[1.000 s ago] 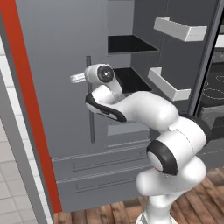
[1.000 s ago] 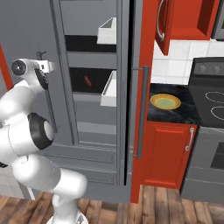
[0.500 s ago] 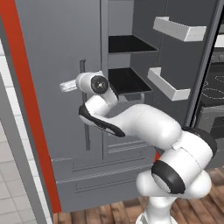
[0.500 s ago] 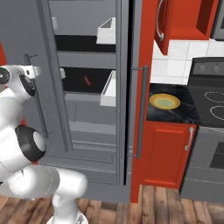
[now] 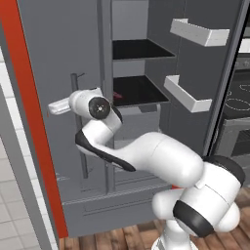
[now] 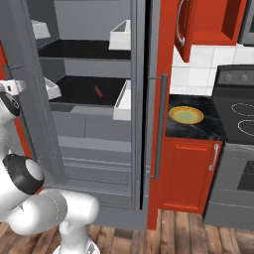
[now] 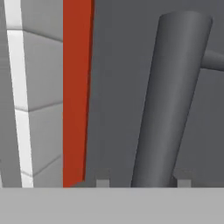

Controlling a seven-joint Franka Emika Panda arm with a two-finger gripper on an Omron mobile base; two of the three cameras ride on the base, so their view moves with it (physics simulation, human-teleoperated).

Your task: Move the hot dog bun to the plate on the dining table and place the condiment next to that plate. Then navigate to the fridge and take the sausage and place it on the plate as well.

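The dark grey fridge [image 6: 89, 134] stands with both doors swung wide. On its lower black shelf lies the thin reddish sausage [image 6: 98, 92], a small red spot [image 5: 117, 94] from the other side. My gripper [image 5: 61, 105] is at the left door's vertical bar handle [image 5: 80, 132]. In the hand view my gripper [image 7: 143, 181] is open and straddles that handle [image 7: 170, 100], with a gap beside the left fingertip [image 7: 103, 183]. A round yellow plate [image 6: 186, 115] with an olive-green centre lies on the counter right of the fridge. The hot dog bun, condiment and dining table are out of view.
White door shelves [image 5: 188, 93] jut from the right door. A red panel [image 5: 29, 122] and tiled wall border the left door. A red cabinet [image 6: 186, 173] and the stove [image 6: 238, 129] stand right of the fridge. The floor is wood.
The left fridge door has swung wider open as my arm moved left with it. My jaws, open around the handle a second ago, have stayed open and still stand loose around it.
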